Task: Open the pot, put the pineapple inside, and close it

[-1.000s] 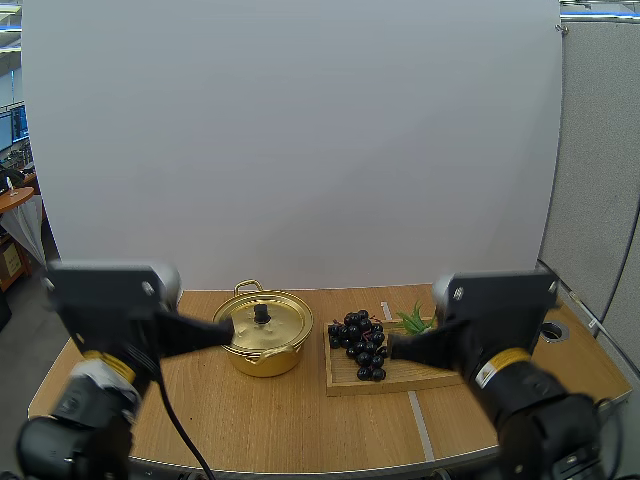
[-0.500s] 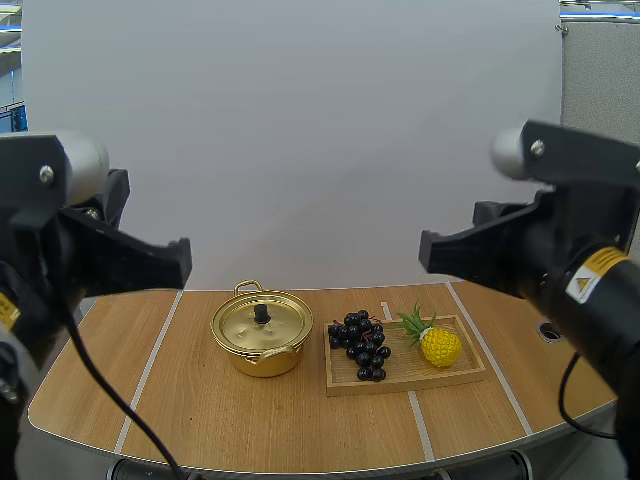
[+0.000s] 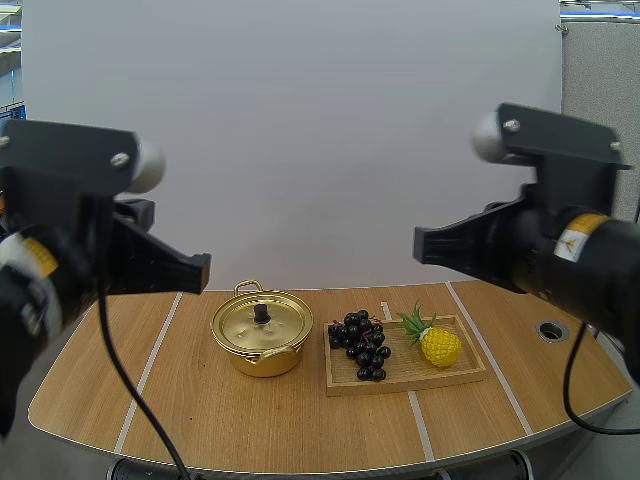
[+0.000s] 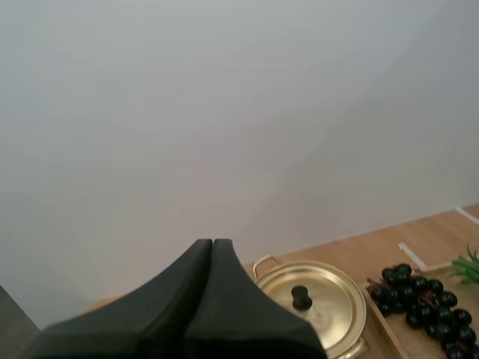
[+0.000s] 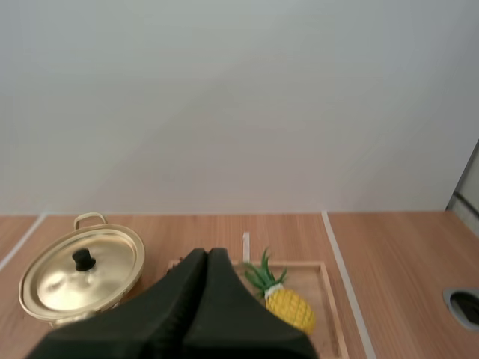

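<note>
A gold pot (image 3: 262,332) with its lid on and a black knob (image 3: 261,313) stands left of centre on the table. To its right a wooden tray (image 3: 405,379) holds dark grapes (image 3: 362,345) and a yellow pineapple (image 3: 438,346). My left gripper (image 3: 203,271) hangs high above the table, left of the pot, shut on nothing. High at the right, my right gripper (image 3: 420,246) is also shut and empty. In the left wrist view the shut gripper (image 4: 212,244) points over the pot (image 4: 314,307). In the right wrist view the shut gripper (image 5: 207,254) sits between pot (image 5: 82,273) and pineapple (image 5: 288,306).
The wooden table has pale lines across it and a round cable hole (image 3: 552,330) near its right edge. A white board stands behind the table. Bare table lies left of the pot and in front of the tray.
Both arms have risen from low over the table to high above it, uncovering the pineapple. Since half a second ago the left arm has shifted slightly right; both stay shut.
</note>
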Available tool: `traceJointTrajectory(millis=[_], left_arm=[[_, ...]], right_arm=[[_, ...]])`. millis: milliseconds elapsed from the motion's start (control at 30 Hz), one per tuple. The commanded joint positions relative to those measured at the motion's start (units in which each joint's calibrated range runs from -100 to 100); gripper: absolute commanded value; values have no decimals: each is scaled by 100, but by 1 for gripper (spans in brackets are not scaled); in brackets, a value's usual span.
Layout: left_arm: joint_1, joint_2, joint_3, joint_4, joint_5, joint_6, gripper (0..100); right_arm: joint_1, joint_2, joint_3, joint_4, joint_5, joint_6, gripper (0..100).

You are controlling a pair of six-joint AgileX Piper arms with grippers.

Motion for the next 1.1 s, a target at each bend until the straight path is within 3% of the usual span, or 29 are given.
traceJointTrajectory(millis=[0,200,300,400,533,600,933,1067], left_arm=[[11,577,-8,16,28,-54,0],[11,1467,-8,12,36,-316,0],[11,1786,-8,12,36,-379,9],[11,2010,-8,12,36,-379,31],[11,2259,-8,12,52,-246,80],[11,2320,-8,12,71,-90,100],[11,2817,-8,2,404,934,100],[11,3183,-8,-320,312,1639,100]], right_arm=[[-24,593,-34,-40,205,13,0],[-24,1367,-34,-62,225,13,0],[-24,1486,-34,-62,269,13,0],[-24,1486,-34,-62,308,13,36],[-24,1486,-34,-62,308,2,89],[-24,1486,-34,-62,290,2,100],[-24,1486,-34,-559,333,15,100],[-24,1486,-34,-576,333,15,100]])
